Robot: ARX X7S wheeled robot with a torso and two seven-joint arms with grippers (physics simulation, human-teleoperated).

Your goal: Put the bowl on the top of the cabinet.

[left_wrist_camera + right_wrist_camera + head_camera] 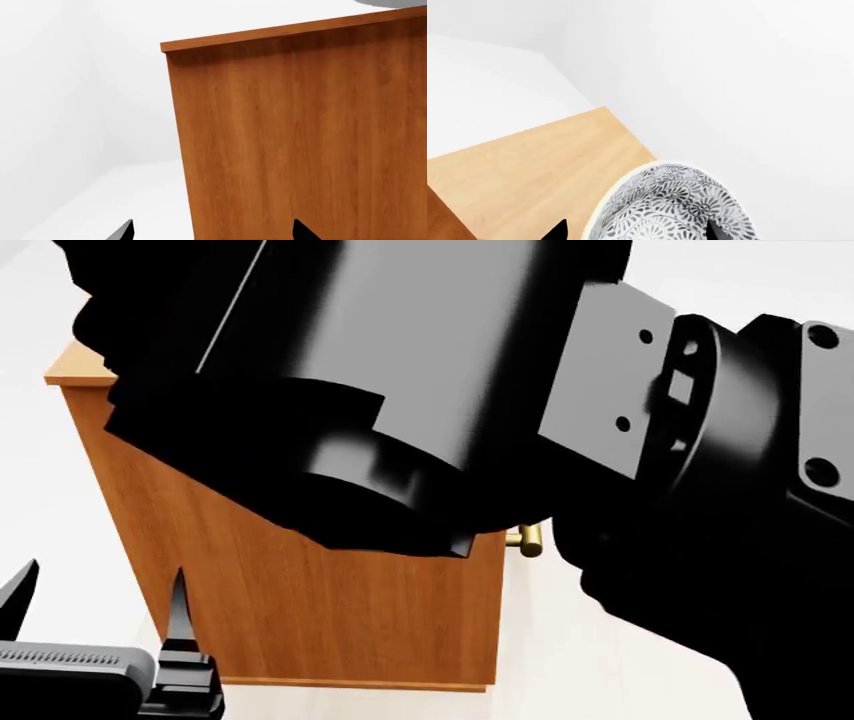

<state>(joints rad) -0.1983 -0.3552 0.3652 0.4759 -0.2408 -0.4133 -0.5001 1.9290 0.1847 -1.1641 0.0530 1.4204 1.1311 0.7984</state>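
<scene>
The bowl (674,205), white with a fine grey floral pattern, sits between the fingertips of my right gripper (635,232), which is open. It hangs just above one edge of the cabinet's light flat top (527,170). In the left wrist view a grey sliver of the bowl (397,2) shows slightly above the top edge of the orange-brown cabinet (293,140). My left gripper (212,231) is open and empty, low beside the cabinet's side (307,610). It also shows in the head view (96,600). My right arm (441,390) hides the bowl in the head view.
A brass handle (527,538) sticks out from the cabinet's front, under my right arm. White floor and white walls surround the cabinet. The right arm blocks most of the head view.
</scene>
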